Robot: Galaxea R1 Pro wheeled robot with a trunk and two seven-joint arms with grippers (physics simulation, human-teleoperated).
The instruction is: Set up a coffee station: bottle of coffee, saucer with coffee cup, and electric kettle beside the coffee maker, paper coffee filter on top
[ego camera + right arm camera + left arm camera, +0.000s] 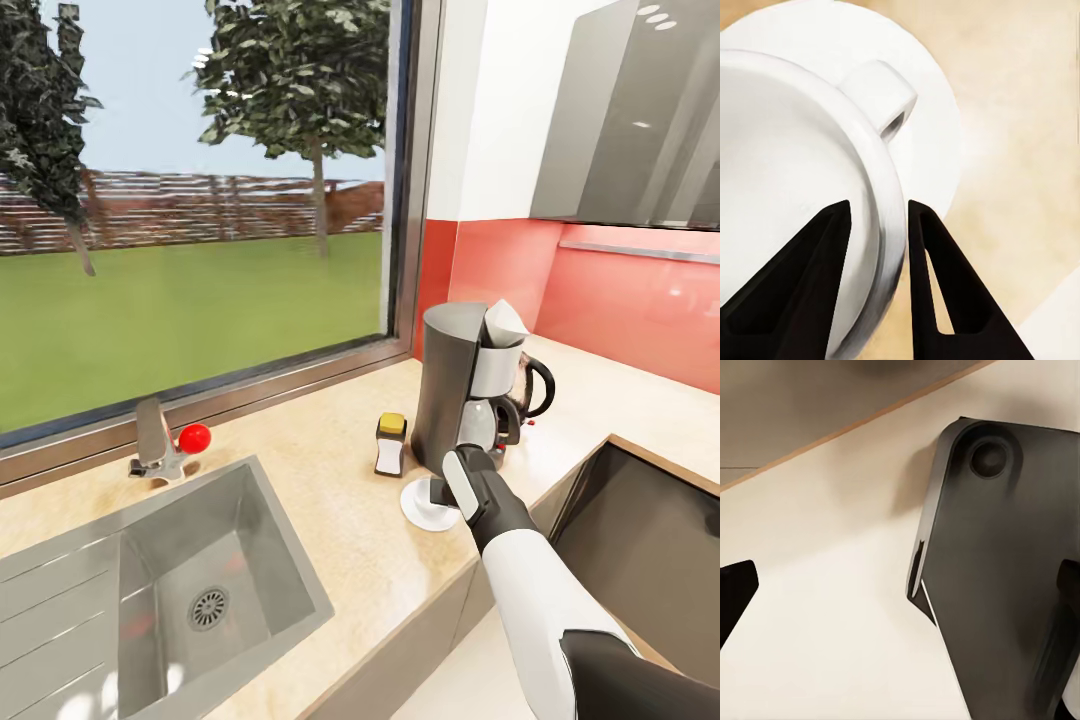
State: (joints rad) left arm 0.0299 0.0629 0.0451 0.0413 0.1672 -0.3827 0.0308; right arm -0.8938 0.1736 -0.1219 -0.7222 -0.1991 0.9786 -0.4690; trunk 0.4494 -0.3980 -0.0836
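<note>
Bright daylight from the window [200, 200]; soft shadows on the countertop [330, 480]; wrist views look slightly blurred.

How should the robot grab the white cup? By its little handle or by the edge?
By the edge, from above. The coffee cup stands open side up on the saucer, so its thin rim fits between two fingers, one inside and one outside. The right tool straddles the rim exactly so. The handle is a small loop, probably harder to pinch.
</note>
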